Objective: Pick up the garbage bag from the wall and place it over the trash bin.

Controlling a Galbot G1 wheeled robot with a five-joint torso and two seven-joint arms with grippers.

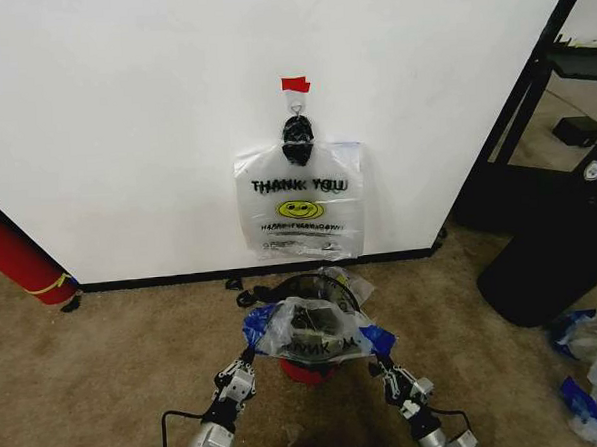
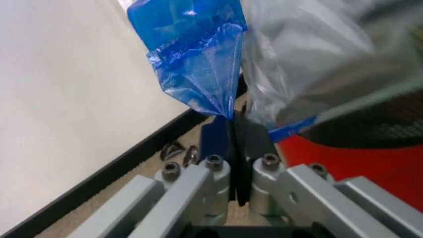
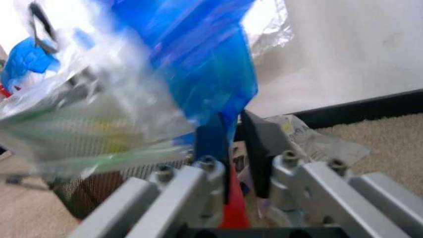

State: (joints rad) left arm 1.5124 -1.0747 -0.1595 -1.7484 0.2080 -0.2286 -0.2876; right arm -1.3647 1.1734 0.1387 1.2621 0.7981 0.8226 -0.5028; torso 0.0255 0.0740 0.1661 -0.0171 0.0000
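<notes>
Bag stretched above the bin, not yet seated

Progress looks late-stage. Seen from the head camera, the garbage bag (image 1: 314, 331) is off the wall (image 1: 123, 123) and held spread between both arms at 6 o'clock, low in the picture, directly above the trash bin (image 1: 308, 371), whose red base peeks out beneath the plastic. The left gripper (image 1: 247, 354) is clamped on the bag's blue corner at 7 o'clock; its wrist camera shows the fingers pressed together with the blue plastic (image 2: 198, 64) pinched between them. The right gripper (image 1: 378, 361) holds the opposite blue corner at 5 o'clock, and from its own wrist camera a blue fold (image 3: 198, 69) runs down between its narrowly spaced fingers — so that one is gripping too, as far as I can judge.

A second smiley bag (image 1: 300, 203), with a black knotted top, hangs from the hook (image 1: 294, 106) under the red tape (image 1: 295, 84) at 12 o'clock; it is not the one in hand.

Done, then: picking up and carrying to the bin. Left, by my reading: drawing the mouth down around the rim and letting go. Whether the plastic already touches the rim — I cannot tell.
</notes>
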